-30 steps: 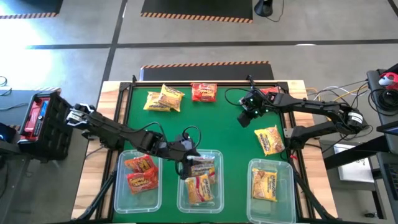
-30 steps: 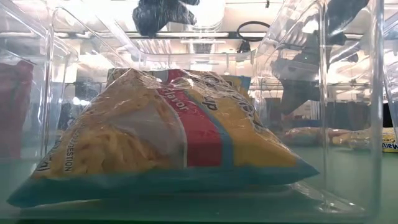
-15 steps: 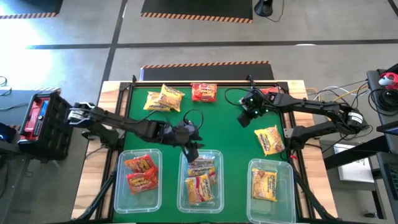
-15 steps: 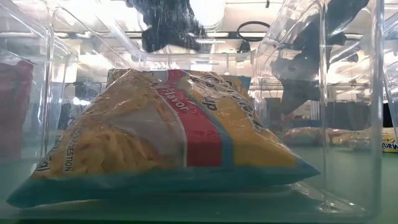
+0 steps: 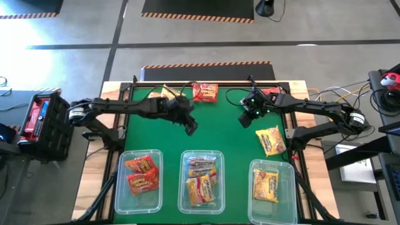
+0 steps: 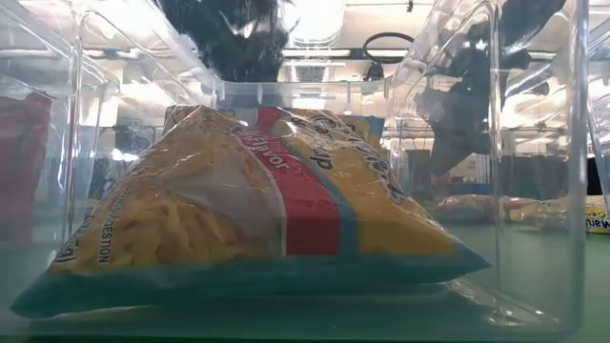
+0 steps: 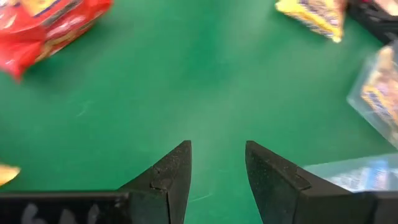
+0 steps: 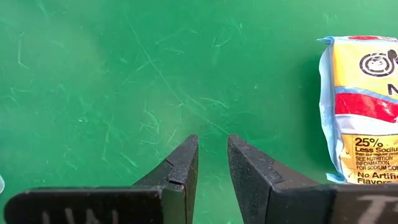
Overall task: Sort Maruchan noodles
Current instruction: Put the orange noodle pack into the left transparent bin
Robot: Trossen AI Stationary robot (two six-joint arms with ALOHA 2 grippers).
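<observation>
The noodle packets (image 5: 270,140) are glossy, crinkly plastic. The tubs (image 5: 139,181) are clear, shiny plastic (smooth-walled). The green mat (image 5: 219,122) looks matt and scuffed.

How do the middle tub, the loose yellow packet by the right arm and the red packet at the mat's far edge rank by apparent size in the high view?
1. Middle tub, clearly largest.
2. Loose yellow packet by the right arm.
3. Red packet at the far edge.
The two packets look close in size, so their order is unsure.
</observation>
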